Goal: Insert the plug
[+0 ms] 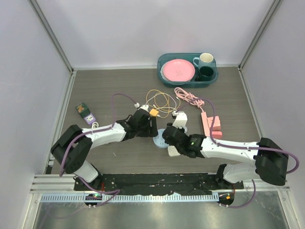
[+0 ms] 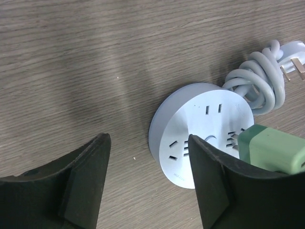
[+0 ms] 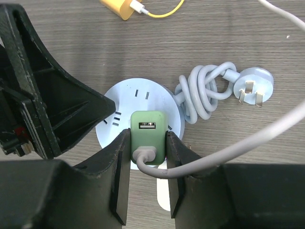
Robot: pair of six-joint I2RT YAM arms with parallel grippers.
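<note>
Arms converging on round socket hub (image 1: 161, 141), just near-side of the bench's middle.
Left arm (image 1: 107, 134) reaches in low from the near-left corner, left jaws wide and empty beside the hub. Right arm (image 1: 228, 147) stretches from the near-right corner, right jaws clamped on the green plug (image 3: 148, 130) over the hub's face. Only the right wrist view shows the plug's USB port and its grey cable. The top view shows just part of the hub. Print on the hub's rim is too small to read.
</note>
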